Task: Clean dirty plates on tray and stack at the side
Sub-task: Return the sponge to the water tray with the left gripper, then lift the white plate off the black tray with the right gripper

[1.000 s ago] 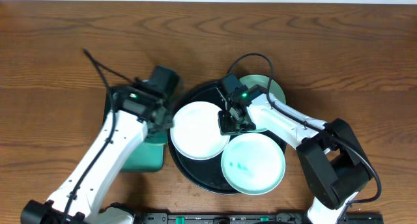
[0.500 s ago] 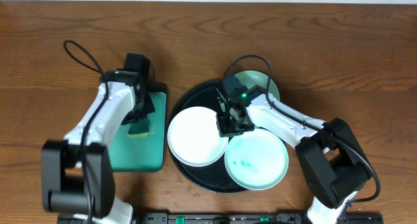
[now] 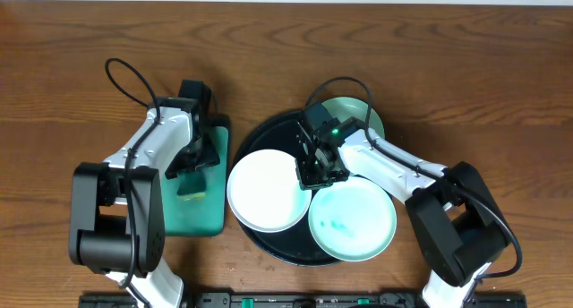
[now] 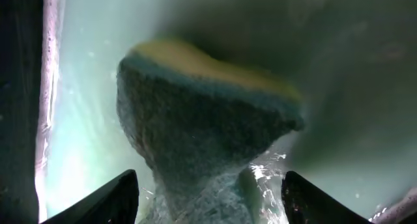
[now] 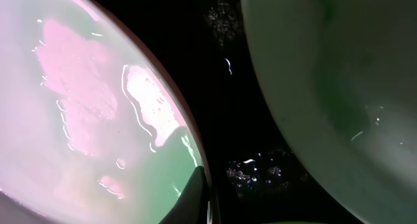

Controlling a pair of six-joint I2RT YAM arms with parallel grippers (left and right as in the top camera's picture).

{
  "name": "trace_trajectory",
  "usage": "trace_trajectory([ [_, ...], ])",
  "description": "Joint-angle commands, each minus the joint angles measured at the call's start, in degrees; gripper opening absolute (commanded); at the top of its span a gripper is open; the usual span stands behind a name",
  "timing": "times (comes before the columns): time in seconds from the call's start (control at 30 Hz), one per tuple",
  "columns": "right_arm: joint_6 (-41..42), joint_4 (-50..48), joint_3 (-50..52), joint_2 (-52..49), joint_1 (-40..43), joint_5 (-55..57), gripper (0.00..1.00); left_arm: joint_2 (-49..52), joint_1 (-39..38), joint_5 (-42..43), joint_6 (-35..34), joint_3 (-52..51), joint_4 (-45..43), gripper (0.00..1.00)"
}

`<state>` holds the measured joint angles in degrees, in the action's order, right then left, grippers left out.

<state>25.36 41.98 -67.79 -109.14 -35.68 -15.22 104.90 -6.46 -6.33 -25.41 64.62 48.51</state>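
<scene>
At the middle of the table's front half, the black tray (image 3: 273, 129) carries a white plate (image 3: 264, 190) at its left, a smeared mint plate (image 3: 354, 220) at its front and a rear mint plate (image 3: 372, 120). Over the teal tray (image 3: 192, 217) beside it, the left claw (image 3: 192, 165) has left the white plate and spread, releasing the sponge (image 4: 208, 146). Wiping of that plate is probably done. The right claw (image 3: 313, 169), pressed together, sits at the white plate's right rim.

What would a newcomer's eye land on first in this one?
Three round plates crowd the glossy black tray at centre: a white plate, a smeared mint plate, a second mint plate behind. Left of it, the left end effector stands open over a sponge on a teal tray.
</scene>
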Motion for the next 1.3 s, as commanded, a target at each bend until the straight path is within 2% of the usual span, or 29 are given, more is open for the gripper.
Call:
trace_trajectory([
  [0.0, -1.22, -0.46, 0.28, -0.59, 0.02, -0.92, 0.01, -1.07, 0.28, -0.11, 0.37, -0.52, 1.99, 0.71],
  [0.2, -1.2, -1.97, 0.28, -0.57, 0.02, -1.03, 0.01, -11.37, 0.24, -0.11, 0.31, -0.07, 6.25, 0.72],
  [0.37, -1.22, -1.88, -1.03, -0.07, 0.07, -1.36, 0.01, -29.22, 0.17, -0.07, 0.09, 0.02, 10.29, 0.79],
  [0.6, 0.59, 1.05, -3.58, 6.12, 2.32, 0.17, 0.01, -49.4, 0.17, 0.0, 0.09, 0.02, 11.58, 0.8],
  [0.87, 0.79, 7.98, -3.74, 15.04, 8.92, -3.37, 0.01, -53.22, 0.17, 3.19, 0.09, 0.02, 11.58, 0.8],
  [1.13, 0.17, 20.96, -3.74, 19.67, 18.97, -20.15, 0.01, -50.18, 0.17, 4.44, 0.09, 0.02, 11.58, 0.8],
  [1.27, -6.01, 27.78, -3.72, 19.34, 21.59, -28.26, 0.01, -49.16, 0.17, 4.46, 0.09, 0.02, 11.58, 0.8],
])
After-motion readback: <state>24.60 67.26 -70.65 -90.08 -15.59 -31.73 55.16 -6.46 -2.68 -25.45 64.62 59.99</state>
